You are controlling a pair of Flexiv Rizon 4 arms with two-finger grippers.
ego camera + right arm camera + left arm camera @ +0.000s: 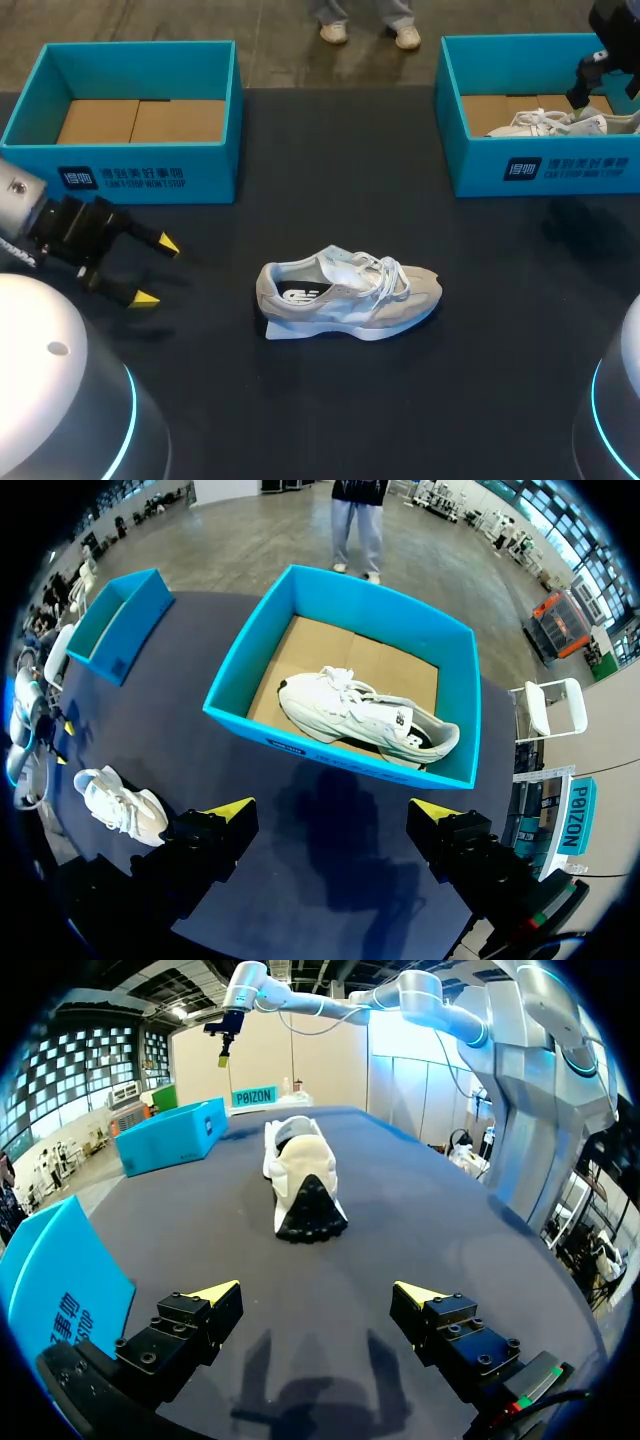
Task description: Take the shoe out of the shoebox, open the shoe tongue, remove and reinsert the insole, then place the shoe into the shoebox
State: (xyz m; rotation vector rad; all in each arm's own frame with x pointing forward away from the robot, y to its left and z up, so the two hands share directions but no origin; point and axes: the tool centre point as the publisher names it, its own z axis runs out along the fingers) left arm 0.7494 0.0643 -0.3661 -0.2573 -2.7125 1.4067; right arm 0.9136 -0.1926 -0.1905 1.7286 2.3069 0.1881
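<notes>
The dark surface carries two teal shoeboxes. From the middle of the head view, the left shoebox stands at 10 o'clock and the right shoebox at 2 o'clock, well apart. Each front wall has a dark logo square with lines of dark print beside it. The left shoebox shows only its brown cardboard floor. The head view cuts off the right shoebox at its 3 o'clock end.

The left arm comes in at 9 o'clock. The left jaws stand wide apart and hold nothing, their yellow tips pointing toward 3 o'clock, just above the surface. The right arm is above the right shoebox and is mostly out of the head view. The right wrist view shows the right jaws wide apart too, their yellow tips empty and high over the surface, beside the box's printed wall.

The shoe, pale grey and white, lies on the surface near the middle, its toe toward 3 o'clock and its opening toward 9 o'clock. It is at 3 o'clock from the left jaws and apart from them. A white mark shows on its dark insole. The shoe stands upright.

A second shoe, white, lies inside the right shoebox. In the head view the front wall hides its lower part.
</notes>
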